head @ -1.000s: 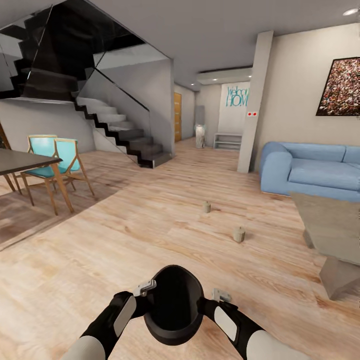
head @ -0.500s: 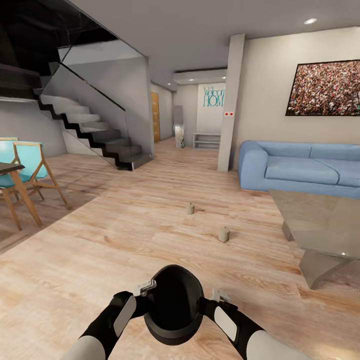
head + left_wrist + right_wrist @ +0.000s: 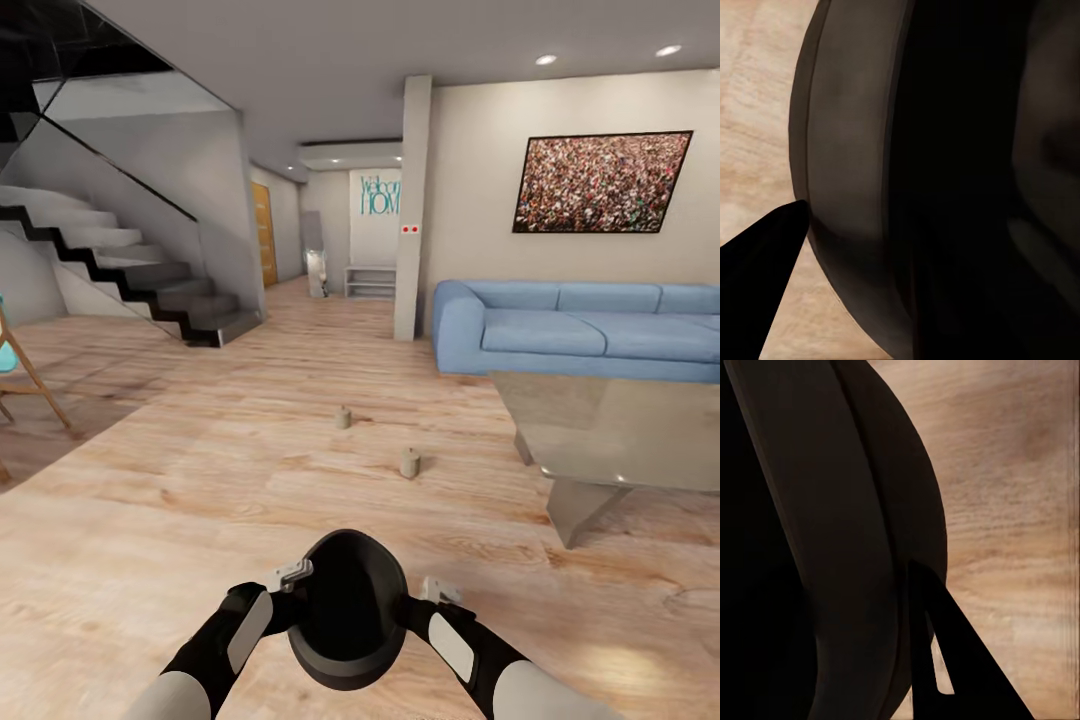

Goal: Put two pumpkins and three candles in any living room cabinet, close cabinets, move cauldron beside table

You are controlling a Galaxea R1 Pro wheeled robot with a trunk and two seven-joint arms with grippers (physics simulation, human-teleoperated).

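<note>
Swinging right has brought the table (image 3: 610,430) further in at two o'clock; both grippers pinch the cauldron (image 3: 347,610) at six, so I'm closing on its drop spot.

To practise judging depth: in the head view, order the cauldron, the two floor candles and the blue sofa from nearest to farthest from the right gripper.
1. cauldron, pressed against the right gripper.
2. nearer candle, on the floor ahead.
3. farther candle, further ahead, slightly left.
4. blue sofa, by the far wall, right.
</note>
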